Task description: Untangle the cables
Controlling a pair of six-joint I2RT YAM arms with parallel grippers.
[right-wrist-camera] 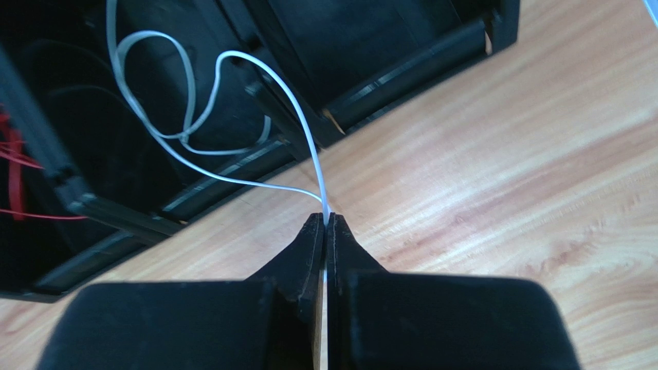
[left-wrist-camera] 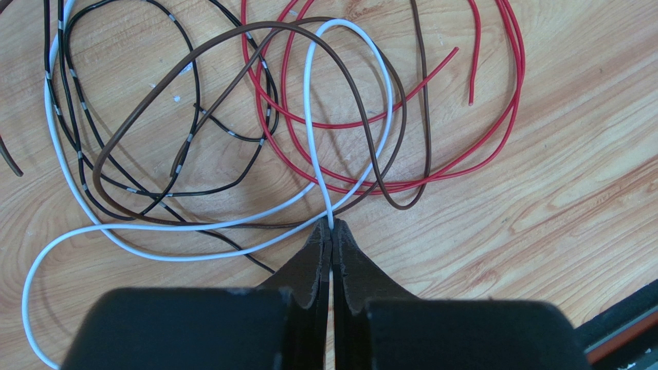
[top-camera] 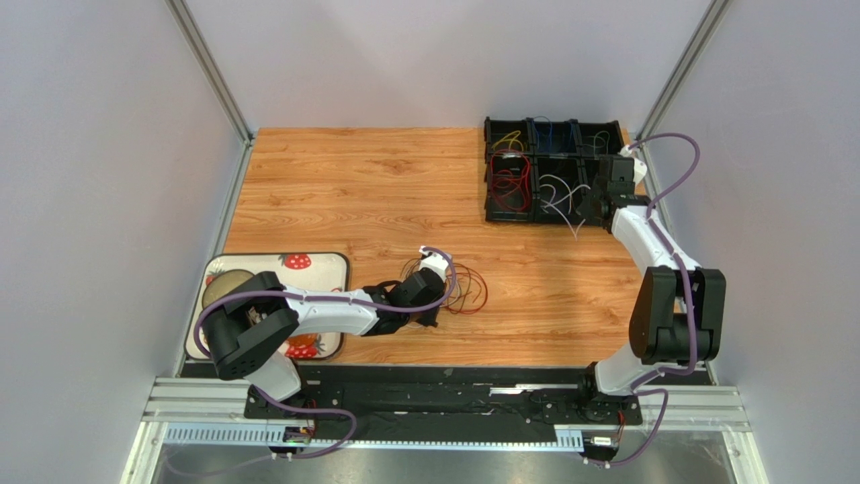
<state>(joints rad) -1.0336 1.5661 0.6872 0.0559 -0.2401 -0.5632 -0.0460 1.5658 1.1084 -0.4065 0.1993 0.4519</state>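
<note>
Both grip: the left end effector (left-wrist-camera: 333, 230) pinches a white cable (left-wrist-camera: 306, 116) at the near edge of the cable tangle (left-wrist-camera: 401, 185) on the surface (left-wrist-camera: 556, 193), its arm stretched low. The right end effector (right-wrist-camera: 325, 222) pinches another white cable (right-wrist-camera: 311, 150) beside the black bin (right-wrist-camera: 401, 73), its arm extended far.

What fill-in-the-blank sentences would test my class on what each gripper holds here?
1. The left gripper is ____ on the tangle's white cable.
2. The right gripper pinches a separate white cable running into an organizer coloured ____.
3. The tray in the top view is printed with ____.
Missing words: shut; black; strawberries.
</note>
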